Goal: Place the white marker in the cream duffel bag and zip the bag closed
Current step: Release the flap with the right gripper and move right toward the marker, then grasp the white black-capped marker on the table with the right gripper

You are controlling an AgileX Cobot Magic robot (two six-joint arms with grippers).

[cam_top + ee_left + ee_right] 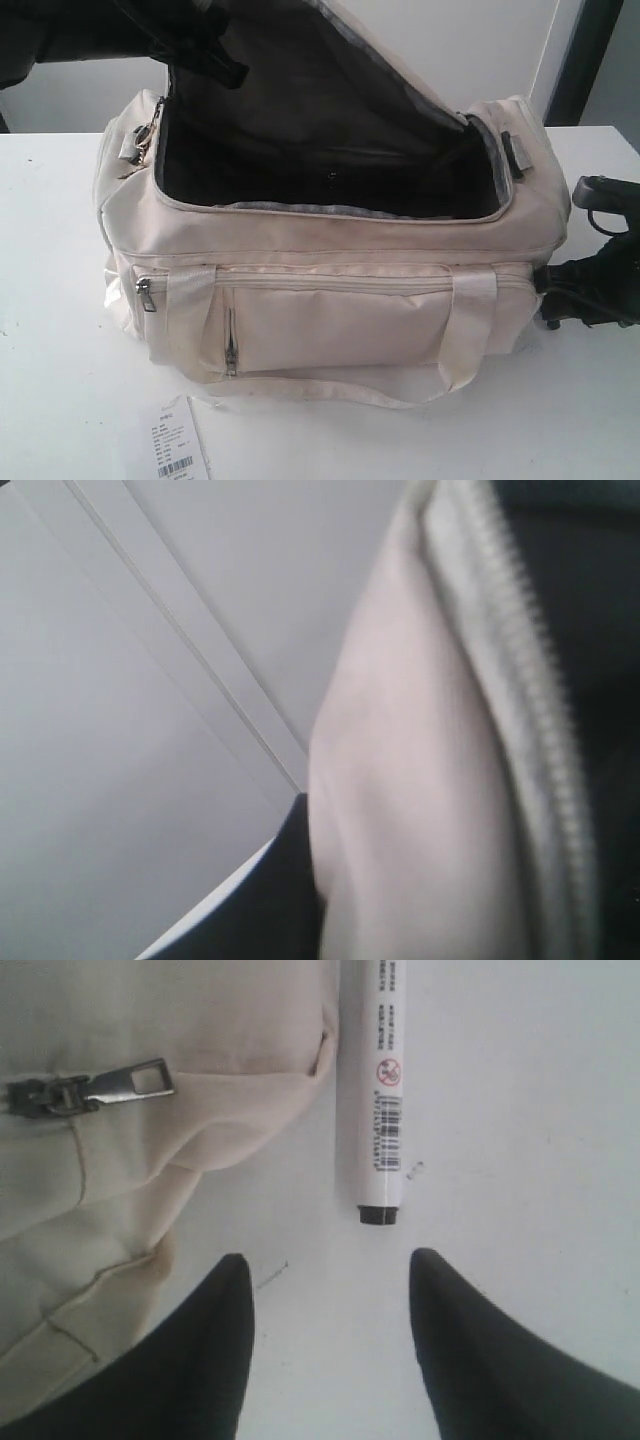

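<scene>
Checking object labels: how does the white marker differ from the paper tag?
The white marker is a slim round barrel; the paper tag is a flat slip. The marker lies beside the cream duffel bag, before the right gripper; the tag lies in front of the bag. Both are white and barcoded.

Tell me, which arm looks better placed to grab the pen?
Right. Its open end effector points at the pen lying beside the bag; the left arm is up at the raised flap.

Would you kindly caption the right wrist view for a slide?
Open right gripper faces the white marker lying beside the cream duffel bag.
</scene>
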